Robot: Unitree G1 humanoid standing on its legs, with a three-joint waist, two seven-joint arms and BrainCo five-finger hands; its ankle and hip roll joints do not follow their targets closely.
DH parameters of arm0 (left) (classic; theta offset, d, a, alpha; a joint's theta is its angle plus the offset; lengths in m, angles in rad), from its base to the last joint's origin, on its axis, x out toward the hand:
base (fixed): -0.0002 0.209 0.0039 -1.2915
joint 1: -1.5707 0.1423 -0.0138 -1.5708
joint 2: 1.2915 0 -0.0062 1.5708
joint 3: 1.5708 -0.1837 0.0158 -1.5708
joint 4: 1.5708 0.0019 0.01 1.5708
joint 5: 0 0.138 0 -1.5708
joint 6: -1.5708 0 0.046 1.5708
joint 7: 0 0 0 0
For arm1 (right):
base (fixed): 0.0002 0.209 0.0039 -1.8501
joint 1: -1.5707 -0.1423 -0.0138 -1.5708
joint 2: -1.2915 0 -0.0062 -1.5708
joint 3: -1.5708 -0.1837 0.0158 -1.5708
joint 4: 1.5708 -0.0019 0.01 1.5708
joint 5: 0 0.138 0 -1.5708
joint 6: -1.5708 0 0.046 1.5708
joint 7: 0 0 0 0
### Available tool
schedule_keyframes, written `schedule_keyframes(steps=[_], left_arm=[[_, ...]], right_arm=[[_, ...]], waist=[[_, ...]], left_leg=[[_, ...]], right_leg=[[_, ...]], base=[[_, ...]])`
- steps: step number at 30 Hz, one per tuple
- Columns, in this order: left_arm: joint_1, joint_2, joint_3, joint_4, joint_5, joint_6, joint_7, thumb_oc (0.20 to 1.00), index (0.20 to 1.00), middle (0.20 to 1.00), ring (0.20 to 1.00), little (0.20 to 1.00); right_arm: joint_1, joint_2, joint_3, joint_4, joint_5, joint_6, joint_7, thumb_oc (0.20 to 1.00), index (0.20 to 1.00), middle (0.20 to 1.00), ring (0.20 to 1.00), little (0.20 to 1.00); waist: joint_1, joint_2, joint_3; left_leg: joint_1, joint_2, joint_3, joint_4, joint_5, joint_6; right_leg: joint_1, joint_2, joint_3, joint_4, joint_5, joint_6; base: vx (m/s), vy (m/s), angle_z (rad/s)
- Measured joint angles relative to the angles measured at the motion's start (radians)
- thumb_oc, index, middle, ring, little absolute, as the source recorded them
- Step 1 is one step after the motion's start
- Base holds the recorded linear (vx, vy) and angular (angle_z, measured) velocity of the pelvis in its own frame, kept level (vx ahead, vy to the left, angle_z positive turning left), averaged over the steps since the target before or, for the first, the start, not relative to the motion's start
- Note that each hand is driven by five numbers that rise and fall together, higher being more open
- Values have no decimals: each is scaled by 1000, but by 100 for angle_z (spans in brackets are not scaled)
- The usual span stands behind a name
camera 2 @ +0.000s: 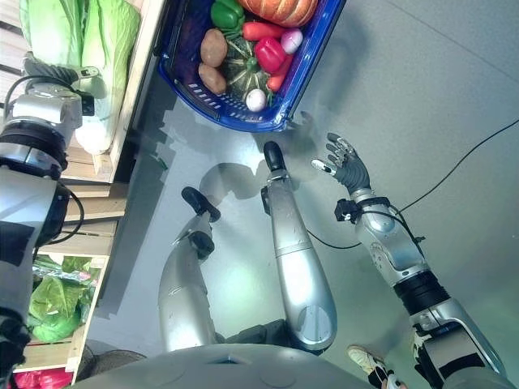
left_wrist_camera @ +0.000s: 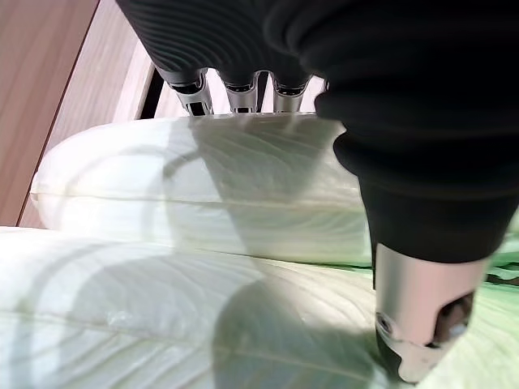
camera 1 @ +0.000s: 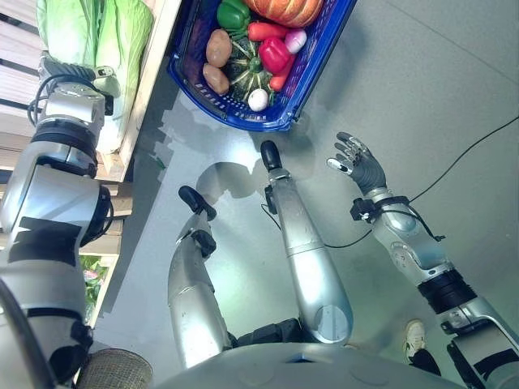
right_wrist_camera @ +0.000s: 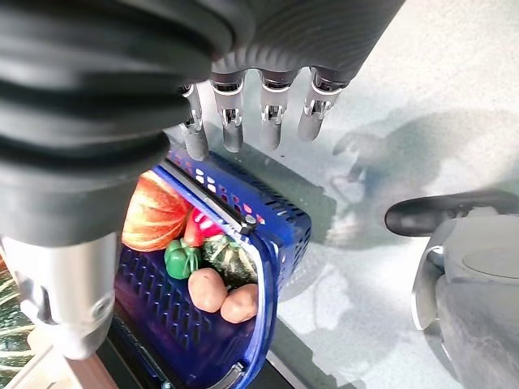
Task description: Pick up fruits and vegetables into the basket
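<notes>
Right hand (camera 1: 357,162) hangs over the grey floor (camera 1: 438,97) at about four o'clock from the blue basket (camera 1: 312,77), fingers spread and holding nothing. Farther off, the basket holds potatoes (camera 1: 217,49), a green pepper (camera 1: 233,14) and a pumpkin (camera 1: 288,10). At nine o'clock of it, the left hand (camera 1: 69,74) reaches the napa cabbages (camera 1: 122,40) on the wooden shelf (camera 1: 150,73) (its grip I cannot tell).

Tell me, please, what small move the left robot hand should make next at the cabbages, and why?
Probably curl the fingers around the near napa cabbage. The left robot hand rests on it on the wooden shelf with fingers straight, so nothing is gripped yet. The blue basket sits on the floor beside the shelf; the right robot hand hovers open, holding nothing.
</notes>
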Motion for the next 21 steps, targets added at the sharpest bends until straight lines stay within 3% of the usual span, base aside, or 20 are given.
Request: schedule_keyframes(steps=[1, 2, 3, 4, 5, 6, 21], left_arm=[[0, 3, 0, 0, 0, 0, -16, 1000, 1000, 1000, 1000, 1000], [0, 4, 0, 0, 0, 0, -25, 853, 853, 853, 853, 853], [0, 5, 0, 0, 0, 0, -34, 555, 555, 555, 555, 555], [-1, 7, 0, 0, -1, 0, -43, 432, 432, 432, 432, 432], [-1, 9, 0, 0, -3, 0, -50, 360, 360, 360, 360, 360], [-1, 14, 0, 0, -6, 0, -60, 200, 200, 200, 200, 200], [58, 38, 1, -19, -28, -1, -154, 200, 200, 200, 200, 200]], right_arm=[[0, -1, -4, 0, 2, 5, 1, 1000, 1000, 1000, 1000, 1000], [0, -2, -5, 0, 7, 7, 2, 1000, 1000, 1000, 1000, 1000], [-1, -4, -6, 0, 7, 10, 2, 1000, 1000, 1000, 1000, 1000], [-1, -4, -7, 0, 7, 12, 2, 1000, 1000, 1000, 1000, 1000], [-1, -4, -7, 0, 7, 13, 2, 1000, 1000, 1000, 1000, 1000], [-1, -4, -10, 0, 7, 16, 3, 1000, 1000, 1000, 1000, 1000], [2, -14, -35, -3, 7, 20, 26, 1000, 1000, 1000, 1000, 1000]], waist=[[1, 1, -1], [1, 1, -1], [1, 1, -1], [1, 2, -1], [1, 2, -2], [1, 4, -2], [-1, 5, -3]], left_leg=[[0, 0, 0, 0, 0, 0], [0, -1, 0, 0, 0, 0], [0, -2, 1, 0, 0, 0], [1, -3, 1, 0, 0, 0], [1, -3, 1, 0, 0, 0], [1, -3, 1, 0, 0, 0], [40, -17, 2, 1, -8, 6]], right_leg=[[0, 0, 1, 0, 0, 0], [0, 0, 2, 1, 0, 0], [0, -1, 2, 1, 0, 0], [0, -1, 3, 1, 0, 0], [0, -1, 3, 1, 0, 0], [0, -1, 3, 1, 0, 0], [43, -16, 5, -4, 4, -5]], base=[[0, 0, 0], [5, 33, 1], [0, 0, 0], [0, 0, 0], [0, 0, 0], [0, 0, 0], [0, 19, 0]])
